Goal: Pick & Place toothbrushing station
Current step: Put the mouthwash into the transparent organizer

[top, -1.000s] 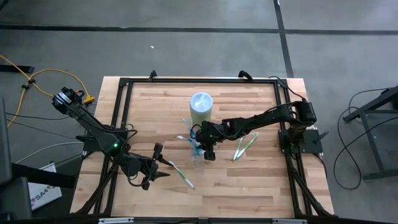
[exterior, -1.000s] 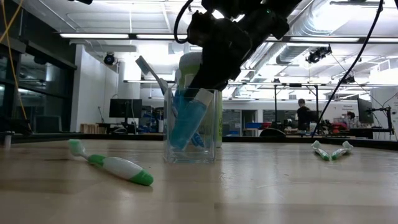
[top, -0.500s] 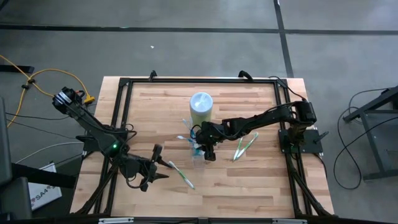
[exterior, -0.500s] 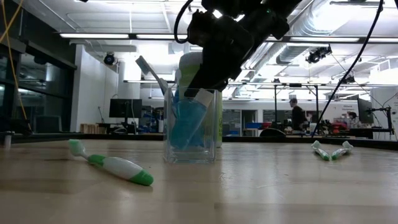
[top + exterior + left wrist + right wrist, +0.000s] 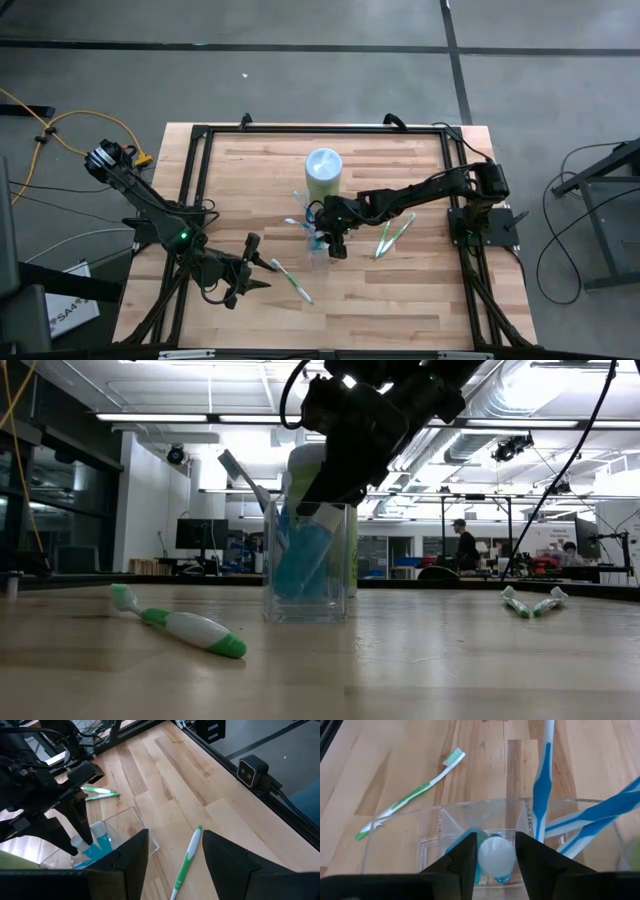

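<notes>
Right tool: over tumbler, fingers flanking toothpaste tube; grip unclear.
Left tool: open, above green toothbrush on table.
In tumbler: blue toothbrushes.
Left out: three green toothbrushes.

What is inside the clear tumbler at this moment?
Inside the clear square tumbler stand blue-and-white toothbrushes and a blue toothpaste tube with a white cap. The right gripper partly covers the tube's body.

The only lettering that can be made out is "SA4" on a white box lying on the floor beside the table's left front corner. Nothing else carries legible writing.
</notes>
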You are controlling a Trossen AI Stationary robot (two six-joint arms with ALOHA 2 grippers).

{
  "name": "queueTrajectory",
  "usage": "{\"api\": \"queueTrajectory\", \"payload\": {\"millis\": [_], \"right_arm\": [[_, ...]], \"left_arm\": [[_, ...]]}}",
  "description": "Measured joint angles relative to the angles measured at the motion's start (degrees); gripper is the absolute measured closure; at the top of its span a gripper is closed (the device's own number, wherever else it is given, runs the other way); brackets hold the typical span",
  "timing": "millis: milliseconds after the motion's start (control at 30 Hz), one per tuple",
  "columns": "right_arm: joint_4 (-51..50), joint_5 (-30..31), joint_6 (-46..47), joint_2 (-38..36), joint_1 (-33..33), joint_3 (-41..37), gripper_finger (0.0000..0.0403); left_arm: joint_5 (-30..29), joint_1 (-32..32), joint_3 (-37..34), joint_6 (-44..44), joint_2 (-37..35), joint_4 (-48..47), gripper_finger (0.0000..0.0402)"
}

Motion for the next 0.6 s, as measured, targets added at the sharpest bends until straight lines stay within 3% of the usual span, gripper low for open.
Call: {"api": "queueTrajectory", "payload": {"millis": [600], "right_arm": [[-0.1,-0.4,0.8,-0.3,0.0,0.0,0.0274]], "left_arm": [[0.0,0.0,0.0,0.0,0.0,0.0,0.0222]]}}
